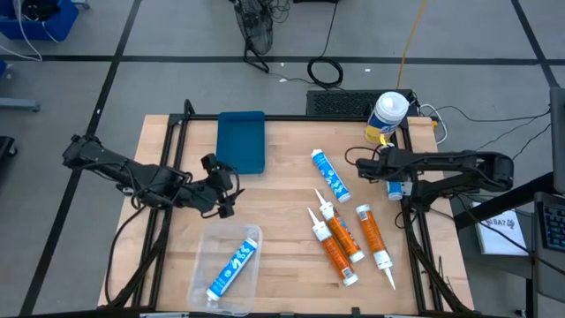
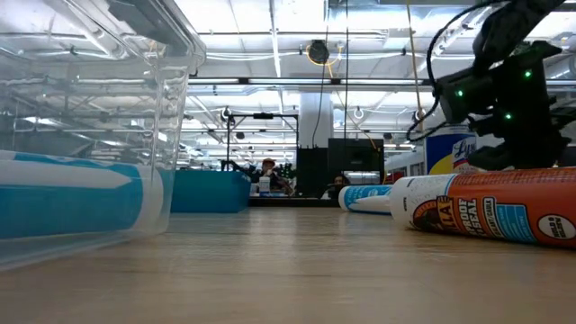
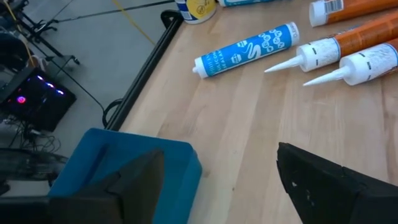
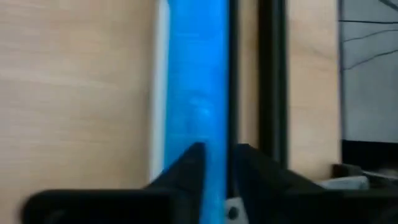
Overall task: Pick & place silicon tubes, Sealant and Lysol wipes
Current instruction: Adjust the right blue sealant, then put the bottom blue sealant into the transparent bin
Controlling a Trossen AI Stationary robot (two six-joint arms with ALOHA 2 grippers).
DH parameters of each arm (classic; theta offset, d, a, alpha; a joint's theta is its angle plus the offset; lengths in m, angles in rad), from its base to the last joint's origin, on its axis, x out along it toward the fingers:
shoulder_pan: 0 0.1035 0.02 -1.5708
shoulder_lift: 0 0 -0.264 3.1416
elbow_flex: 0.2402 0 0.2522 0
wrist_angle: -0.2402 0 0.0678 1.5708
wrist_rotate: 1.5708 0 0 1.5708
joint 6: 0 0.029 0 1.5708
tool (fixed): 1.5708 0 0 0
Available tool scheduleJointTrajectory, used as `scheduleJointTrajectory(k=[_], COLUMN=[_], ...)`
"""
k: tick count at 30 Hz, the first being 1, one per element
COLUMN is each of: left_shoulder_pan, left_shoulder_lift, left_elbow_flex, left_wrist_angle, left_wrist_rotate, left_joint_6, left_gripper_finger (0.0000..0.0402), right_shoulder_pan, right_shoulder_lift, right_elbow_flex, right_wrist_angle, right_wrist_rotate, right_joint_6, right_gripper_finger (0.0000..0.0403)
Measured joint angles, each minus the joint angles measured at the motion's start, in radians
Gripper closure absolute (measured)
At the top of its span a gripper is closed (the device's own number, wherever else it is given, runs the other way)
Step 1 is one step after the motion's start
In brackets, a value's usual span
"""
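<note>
- The right end effector (image 1: 391,188) is clamping narrowly onto a slim blue tube (image 4: 199,93) lying by the table's (image 1: 282,256) right edge rail.
- The round Lysol wipes canister (image 1: 387,117), white-lidded with "Lysol" partly readable on its yellow-and-blue label, is standing just beyond that end effector at the far right corner.
- The left end effector (image 1: 222,187) is hovering wide and holding nothing, near a blue tray (image 1: 241,141).
- Orange sealant tubes (image 1: 340,243) are lying mid-table; a clear plastic bin (image 1: 231,265) is holding another blue-and-white tube (image 1: 234,263).
</note>
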Motion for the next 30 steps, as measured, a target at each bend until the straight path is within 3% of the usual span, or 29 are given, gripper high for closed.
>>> scheduleJointTrajectory(k=[3, 8, 17, 30], left_shoulder_pan=[0.0, 0.0, 0.001, 0.003], left_shoulder_lift=[0.0, 0.003, 0.018, 0.021], left_elbow_flex=[0.0, 0.0, -0.001, -0.001], left_wrist_angle=[0.0, -0.004, -0.015, -0.024], left_wrist_rotate=[0.0, 0.001, 0.0, 0.001], left_joint_6=[0.0, -0.001, -0.004, -0.014], left_gripper_finger=[0.01, 0.0094, 0.0102, 0.0095], right_shoulder_pan=[-0.024, -0.044, -0.022, 0.059], right_shoulder_lift=[0.009, 0.01, 0.009, -0.036], right_elbow_flex=[-0.011, -0.013, -0.026, -0.026], right_wrist_angle=[0.001, 0.031, 0.483, 0.94], right_wrist_rotate=[-0.012, -0.048, -0.248, -0.29], right_joint_6=[-0.018, -0.056, -0.363, -0.686], right_gripper_finger=[0.0393, 0.0393, 0.0402, 0.0402])
